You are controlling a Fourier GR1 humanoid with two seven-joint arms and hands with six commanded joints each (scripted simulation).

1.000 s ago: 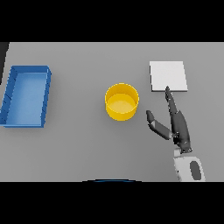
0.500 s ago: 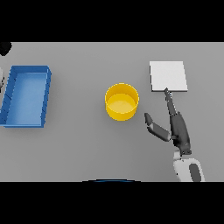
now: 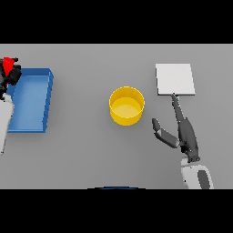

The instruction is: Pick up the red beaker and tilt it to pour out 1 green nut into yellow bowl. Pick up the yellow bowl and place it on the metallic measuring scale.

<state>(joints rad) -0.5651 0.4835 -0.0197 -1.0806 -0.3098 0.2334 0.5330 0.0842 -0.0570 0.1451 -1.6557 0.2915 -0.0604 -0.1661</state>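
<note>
The yellow bowl [image 3: 126,105] stands upright at the table's middle. To its right, farther back, lies the square metallic scale [image 3: 175,79]. My right hand [image 3: 185,135] rests open right of the bowl, its fingers straight and pointing at the scale's near edge, its thumb spread toward the bowl without touching it. At the far left edge my left hand [image 3: 11,75] is curled round the red beaker [image 3: 7,65], of which only the red top shows. No green nut can be made out.
A blue rectangular tray [image 3: 45,98] sits at the left, just right of my left hand and arm.
My left hand with the red beaker has come into view at the far left edge. My right hand has drifted slightly toward me and kept its open pose.
</note>
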